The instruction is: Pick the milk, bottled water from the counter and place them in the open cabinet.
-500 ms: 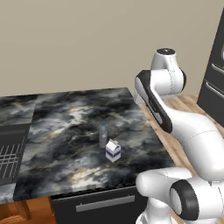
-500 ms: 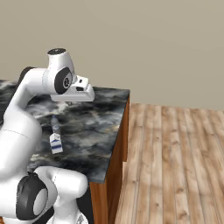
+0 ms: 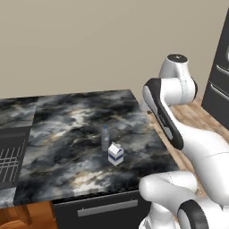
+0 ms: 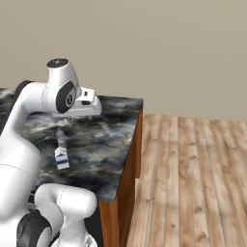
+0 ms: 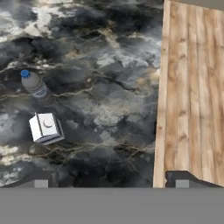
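Observation:
The milk (image 3: pixel 115 153) (image 4: pixel 61 158) (image 5: pixel 45 127), a white carton with a blue band, stands upright on the marbled counter (image 3: pixel 67 120) (image 4: pixel 106 144) (image 5: pixel 109 65) near its front edge. The bottled water (image 3: pixel 105 137) (image 4: pixel 61 139) (image 5: pixel 37 89), clear with a blue cap, stands just behind the carton, close to it. My gripper (image 5: pixel 112 183) (image 4: pixel 75 117) hangs above the counter's right part, to the right of both, open wide with nothing between its fingers. The open cabinet is out of view.
The counter ends at a wooden side panel (image 4: pixel 130 169); a plank floor (image 4: pixel 193 183) (image 5: pixel 192 87) lies to its right. A dark cooktop (image 3: pixel 9 152) sits at the counter's left end. A tall dark appliance (image 3: pixel 219 80) stands far right. A drawer front with a bar handle (image 3: pixel 105 208) is below.
The hand has shifted slightly left and down over the counter. The milk and the bottled water stand where they were.

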### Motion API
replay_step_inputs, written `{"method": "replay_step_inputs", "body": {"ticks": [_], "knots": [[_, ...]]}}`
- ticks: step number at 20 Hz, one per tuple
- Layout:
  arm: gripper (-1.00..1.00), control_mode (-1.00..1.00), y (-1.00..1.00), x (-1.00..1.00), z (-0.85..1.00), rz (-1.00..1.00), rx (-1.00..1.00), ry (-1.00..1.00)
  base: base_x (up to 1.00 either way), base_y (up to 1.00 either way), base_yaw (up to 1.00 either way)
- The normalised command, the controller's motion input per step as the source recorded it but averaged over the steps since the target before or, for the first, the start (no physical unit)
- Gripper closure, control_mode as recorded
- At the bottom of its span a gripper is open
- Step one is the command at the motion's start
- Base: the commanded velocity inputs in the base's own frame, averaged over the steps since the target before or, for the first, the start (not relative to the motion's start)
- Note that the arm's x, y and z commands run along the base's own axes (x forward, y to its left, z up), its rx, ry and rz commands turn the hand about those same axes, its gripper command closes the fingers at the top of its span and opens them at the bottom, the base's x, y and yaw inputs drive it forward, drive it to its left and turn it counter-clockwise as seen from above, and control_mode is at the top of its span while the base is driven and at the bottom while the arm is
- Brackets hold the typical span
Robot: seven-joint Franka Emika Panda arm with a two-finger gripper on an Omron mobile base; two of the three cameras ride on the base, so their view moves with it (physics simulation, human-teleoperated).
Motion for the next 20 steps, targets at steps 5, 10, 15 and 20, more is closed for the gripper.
{"method": "replay_step_inputs", "body": {"ticks": [5, 10, 15, 20], "knots": [[-1.00, -1.00, 0.13, -0.50, -0.18, 0.17, 0.01, -0.19, 0.00, 0.00, 0.00], [-1.00, -1.00, 0.38, -0.18, -0.27, 0.22, 0.01, -0.13, 0.00, 0.00, 0.00], [-1.00, -1.00, 0.25, -0.01, -0.28, 0.28, 0.05, -0.09, 0.00, 0.00, 0.00], [-1.00, -1.00, 0.21, 0.00, -0.30, 0.29, 0.03, -0.07, 0.00, 0.00, 0.00]]}}
